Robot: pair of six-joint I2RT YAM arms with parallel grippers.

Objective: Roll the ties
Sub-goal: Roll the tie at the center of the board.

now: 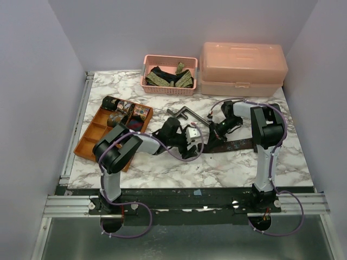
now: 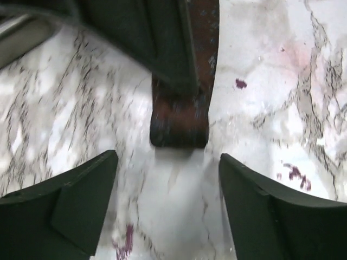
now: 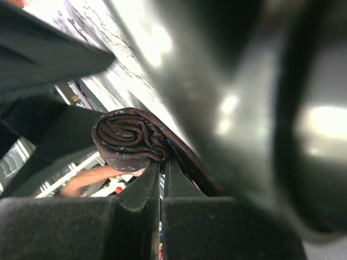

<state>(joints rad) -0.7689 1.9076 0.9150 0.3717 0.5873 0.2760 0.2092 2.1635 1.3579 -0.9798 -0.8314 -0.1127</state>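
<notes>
My left gripper (image 2: 168, 181) stands wide open just beside the one dark brown tie (image 2: 179, 119); my right gripper (image 3: 161, 170) seems closed on its rolled end.

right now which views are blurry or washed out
top external: even light, sharp; left wrist: motion-smeared marble tabletop, pale glare upper right, dark brown patterned fabric tie soft; right wrist: the tie's coil crisp, a grey defocused blur with bright spots fills the right

Your marble desk (image 1: 162, 169) carries a pink basket (image 1: 168, 90) and pink lidded box (image 1: 243, 67) at the back, an orange tray (image 1: 88, 142) on the left, and a grey metal bar (image 1: 183, 113) and dark brown tie (image 1: 238, 144) in the middle.
</notes>
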